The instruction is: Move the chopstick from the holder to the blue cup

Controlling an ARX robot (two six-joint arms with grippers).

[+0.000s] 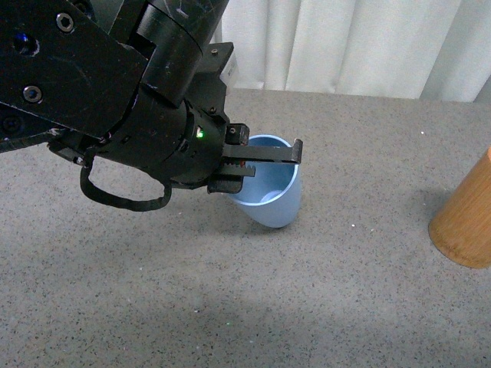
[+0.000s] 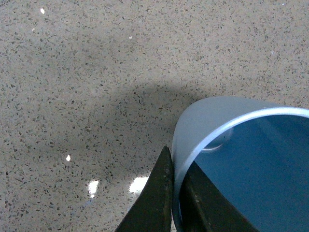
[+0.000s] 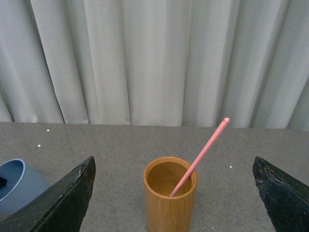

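The blue cup point(image 1: 270, 201) stands on the grey table, tilted toward the left arm. My left gripper point(image 1: 265, 159) is shut on its rim, one finger inside and one outside, as the left wrist view shows point(image 2: 175, 193) on the blue cup point(image 2: 241, 159). The orange-brown holder point(image 3: 170, 195) stands upright ahead of my open right gripper point(image 3: 174, 193), between its two wide-apart fingers point(image 3: 63, 203). One pink chopstick point(image 3: 200, 157) leans in the holder, tip up to the right. In the front view the holder point(image 1: 469, 218) shows at the right edge, its top cut off.
A grey speckled table point(image 1: 230, 307) carries everything. White curtains point(image 3: 154, 58) hang behind its far edge. The blue cup point(image 3: 19, 186) shows at the left edge of the right wrist view.
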